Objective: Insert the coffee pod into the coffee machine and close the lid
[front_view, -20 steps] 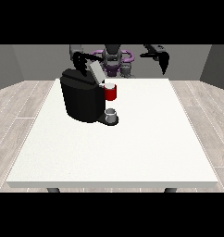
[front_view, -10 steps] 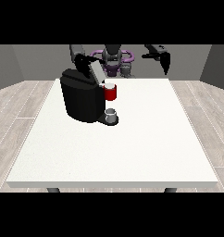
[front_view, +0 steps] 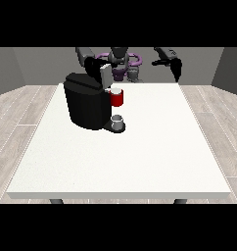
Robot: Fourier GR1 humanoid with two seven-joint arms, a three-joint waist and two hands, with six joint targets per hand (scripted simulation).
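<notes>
The robot hand (front_view: pixel 97 64) at the view's left is black and sits at the top rear of the coffee machine, touching or almost touching the raised grey lid (front_view: pixel 106 75). How its fingers lie I cannot tell, because the black hand blends with the dark machine under it. Just below this robot hand stands the big black coffee machine (front_view: pixel 86 100) with a rounded body, on the far left part of the bench. The grey lid is tilted up, so it is not closed. In front of the robot hand, toward the camera, a red round part (front_view: pixel 117 98) sticks out from the machine's head. I cannot tell if this is the coffee pod or a part of the machine. Lower, directly under the red part, a small grey cup (front_view: pixel 118 120) stands on the machine's dark base plate.

The robot hand (front_view: pixel 176 67) at the view's right is well apart from the machine, raised in the air over the far right corner of the bench. Its black fingers hang downward and look relaxed, and they hold nothing.

Under everything lies the large white flat bench (front_view: pixel 140 157), and around it a floor of pale wooden planks (front_view: pixel 17 117) is visible.
</notes>
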